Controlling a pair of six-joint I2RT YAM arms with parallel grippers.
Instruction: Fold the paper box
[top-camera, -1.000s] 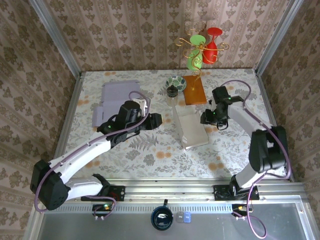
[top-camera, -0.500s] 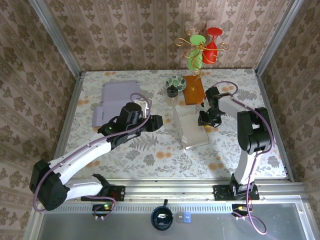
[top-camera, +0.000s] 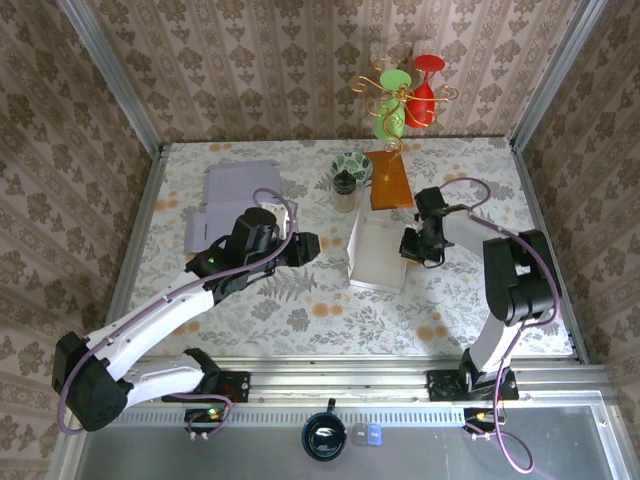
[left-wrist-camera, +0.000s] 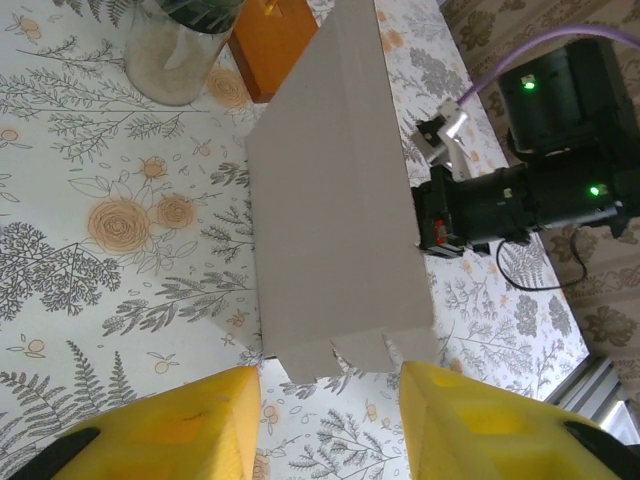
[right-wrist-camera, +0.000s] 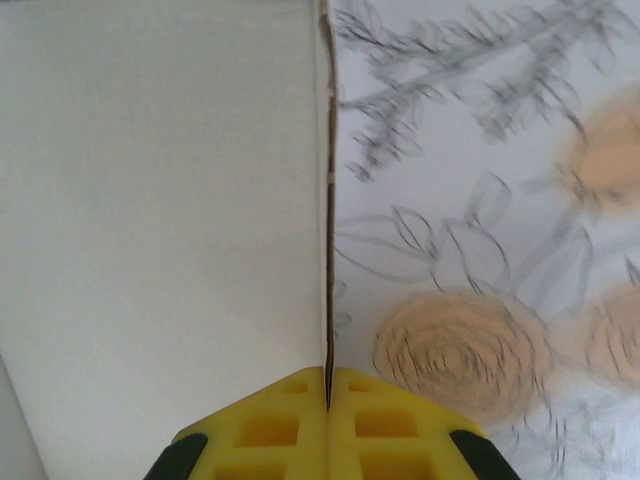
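The paper box (top-camera: 377, 252) lies just right of the table's (top-camera: 300, 310) middle, a partly folded white blank of thin card with its left panel standing up. An orange block (top-camera: 390, 180) and a glass jar (top-camera: 344, 190) stand close beyond its far end. The right gripper (top-camera: 408, 246) is pinched closed on the box's right edge. In the right wrist view the card's (right-wrist-camera: 160, 200) thin edge runs straight into the seam between the yellow pads (right-wrist-camera: 260, 430). The left gripper (top-camera: 305, 247) hangs just left of the box with its fingers (left-wrist-camera: 160, 430) apart and nothing between them, looking across the panel (left-wrist-camera: 335, 210) towards the other arm. The blank looks very light, stiff across each panel but ready to bend along its scored creases, and its face seems smooth enough to slide on the patterned cloth if pushed. A pinch on a bare edge, as on the right now, probably holds it well, since the card is too thin to grasp any other way (a hard squeeze might dent or crease it where no fold belongs). For the left side, the likely best hold is the free left edge or the small tabs (left-wrist-camera: 340, 355) at the near end, close to a crease. The panel may be tilted up on its right side, though I cannot tell how far.
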